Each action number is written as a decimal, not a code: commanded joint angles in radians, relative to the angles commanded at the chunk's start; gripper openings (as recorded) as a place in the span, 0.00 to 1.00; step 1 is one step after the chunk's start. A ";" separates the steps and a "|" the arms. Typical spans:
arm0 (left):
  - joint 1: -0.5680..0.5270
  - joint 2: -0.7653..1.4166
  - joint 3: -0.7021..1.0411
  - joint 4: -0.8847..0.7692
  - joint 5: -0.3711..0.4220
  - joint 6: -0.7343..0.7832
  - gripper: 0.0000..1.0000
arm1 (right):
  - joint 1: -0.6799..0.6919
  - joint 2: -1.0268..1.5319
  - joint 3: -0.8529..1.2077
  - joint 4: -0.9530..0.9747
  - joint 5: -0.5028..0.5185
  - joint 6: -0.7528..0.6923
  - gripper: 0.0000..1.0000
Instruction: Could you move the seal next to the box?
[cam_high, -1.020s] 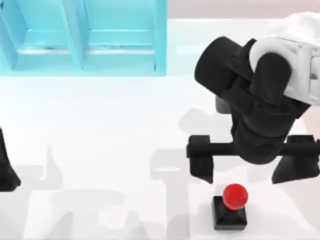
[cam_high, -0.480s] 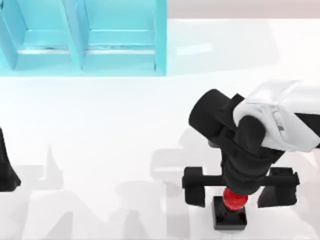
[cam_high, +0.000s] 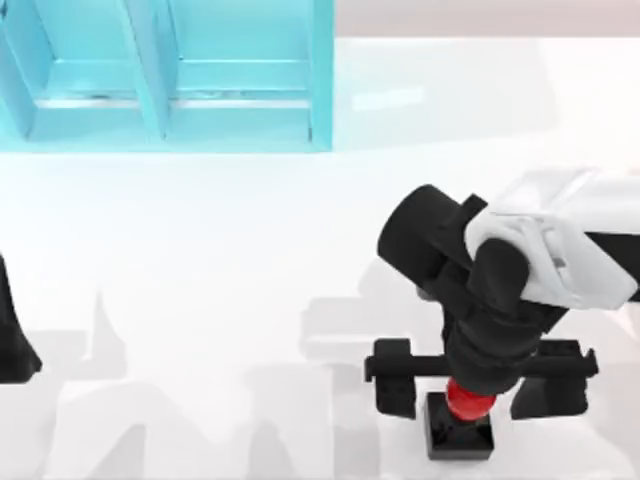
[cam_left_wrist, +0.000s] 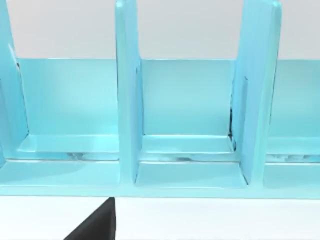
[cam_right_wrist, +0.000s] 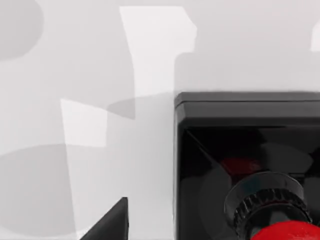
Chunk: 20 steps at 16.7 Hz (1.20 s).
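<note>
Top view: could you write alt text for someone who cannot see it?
Seen from above, the right gripper, fingers spread open, hangs directly over the seal, a black square block with a glossy red knob, near the white table's front edge at right. A light blue compartmented box sits at the back left, and the left arm is parked at the left edge.

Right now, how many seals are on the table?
1. The seal stands near the table's front edge at the right, directly under the right hand, whose fingers straddle it, far from the blue box at the back left.
</note>
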 joint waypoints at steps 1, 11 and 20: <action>0.000 0.000 0.000 0.000 0.000 0.000 1.00 | 0.000 0.000 0.000 0.000 0.000 0.000 0.70; 0.000 0.000 0.000 0.000 0.000 0.000 1.00 | 0.000 0.000 0.000 0.000 0.000 0.000 0.00; 0.000 0.000 0.000 0.000 0.000 0.000 1.00 | -0.001 -0.003 0.003 -0.003 0.000 0.000 0.00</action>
